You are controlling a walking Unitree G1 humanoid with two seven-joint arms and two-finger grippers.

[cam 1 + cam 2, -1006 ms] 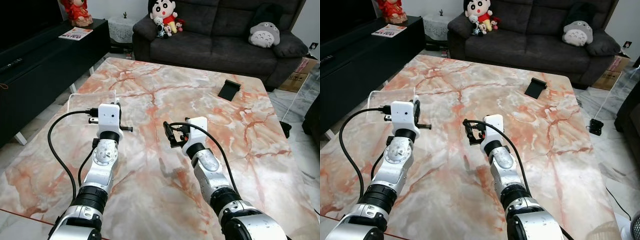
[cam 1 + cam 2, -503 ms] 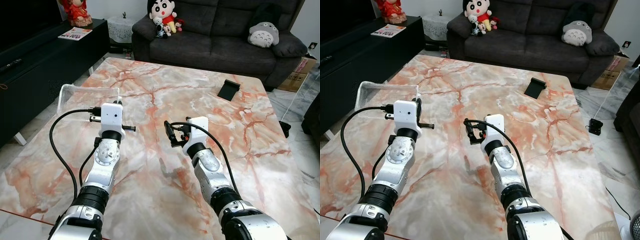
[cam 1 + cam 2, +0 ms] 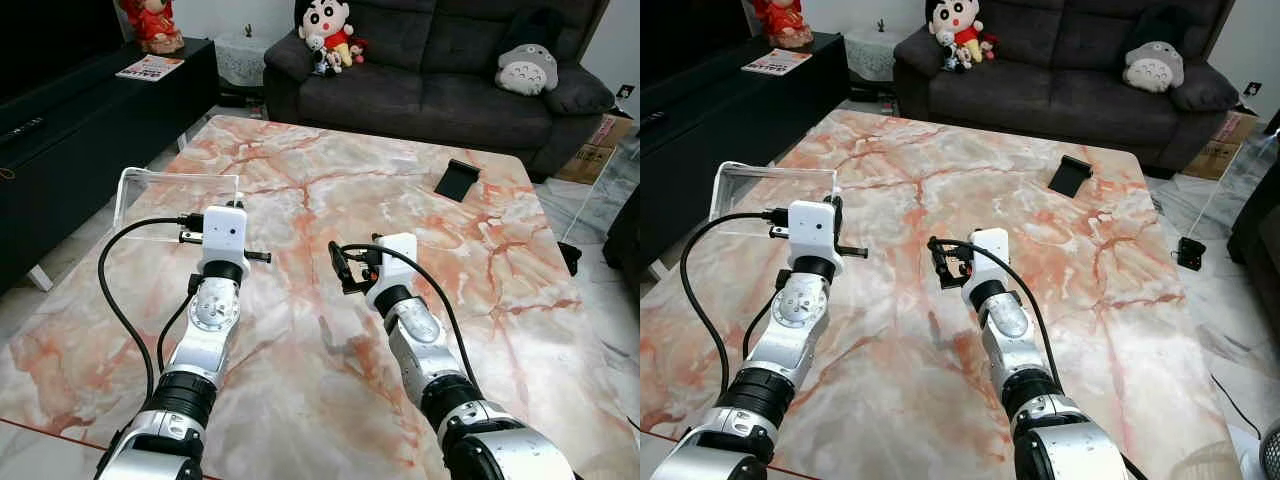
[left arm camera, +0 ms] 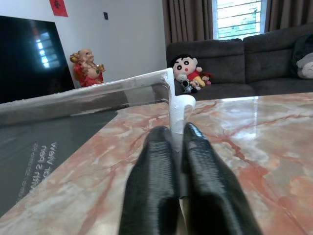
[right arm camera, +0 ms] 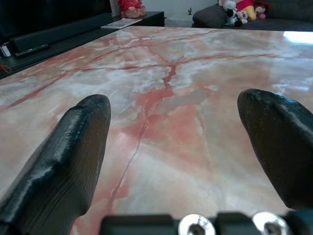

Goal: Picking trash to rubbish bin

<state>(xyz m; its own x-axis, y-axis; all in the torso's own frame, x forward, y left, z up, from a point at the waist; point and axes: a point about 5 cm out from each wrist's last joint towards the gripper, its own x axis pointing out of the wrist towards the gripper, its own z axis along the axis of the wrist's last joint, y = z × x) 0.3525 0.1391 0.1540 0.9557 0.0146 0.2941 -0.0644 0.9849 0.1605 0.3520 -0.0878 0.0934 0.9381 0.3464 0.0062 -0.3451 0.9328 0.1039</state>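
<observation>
A clear plastic container (image 3: 172, 193) hangs tilted above the left side of the marble table (image 3: 400, 200). My left gripper (image 4: 178, 134) is shut on the container's corner rim, and the clear wall (image 4: 93, 95) stretches away from the fingers. In the eye views the white wrist block of the left arm (image 3: 224, 232) sits just right of the container. My right gripper (image 3: 340, 268) hovers open over the table's middle, its two black fingers (image 5: 73, 147) wide apart with nothing between them.
A small black object (image 3: 457, 180) lies on the table's far right. A dark sofa (image 3: 440, 80) with plush toys stands beyond the table. A black TV cabinet (image 3: 70, 130) runs along the left. A cardboard box (image 3: 590, 150) sits on the floor at the right.
The clear container has come up off the table and tilted, held by my left gripper, which rose slightly. The right arm has stayed still.
</observation>
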